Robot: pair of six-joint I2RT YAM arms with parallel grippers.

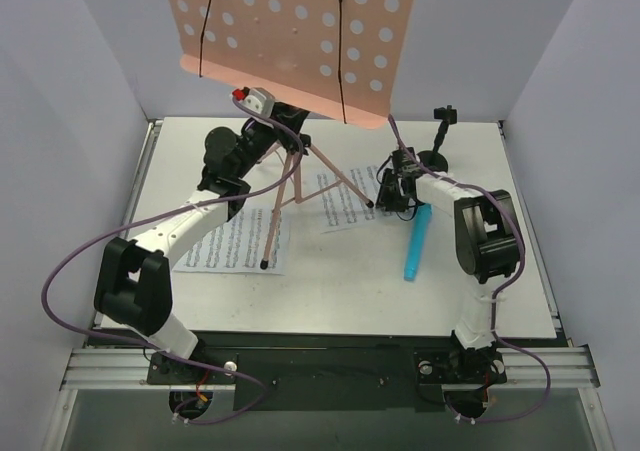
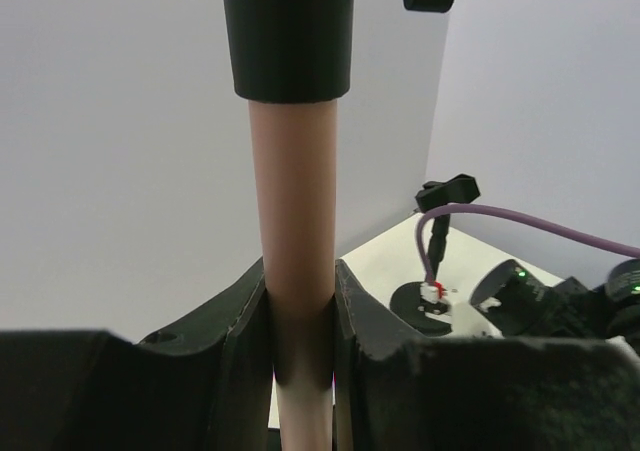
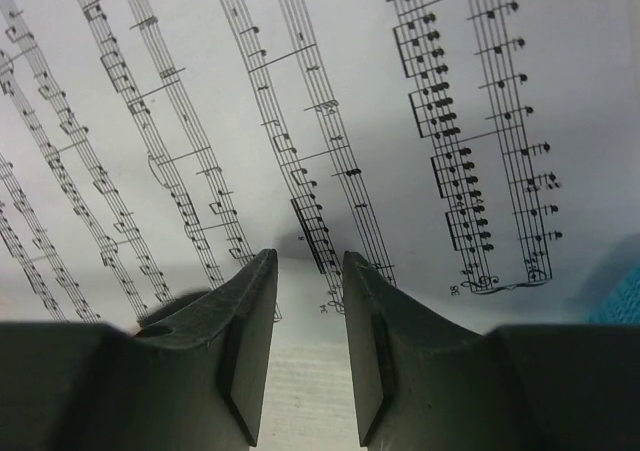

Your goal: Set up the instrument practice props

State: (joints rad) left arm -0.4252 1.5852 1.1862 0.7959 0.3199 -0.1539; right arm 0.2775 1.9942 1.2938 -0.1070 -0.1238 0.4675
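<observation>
Up close we see the left gripper (image 2: 300,296) pinch the pink pole (image 2: 292,191); right gripper (image 3: 308,276), slightly spread, over a page (image 3: 300,91).

White table (image 1: 340,311) in front of me, two sheet-music pages (image 1: 235,246) flat, pink music stand's legs (image 1: 285,186) planted by them, blue tube (image 1: 416,243) lying right, black mic stand (image 1: 438,156) upright behind.
</observation>
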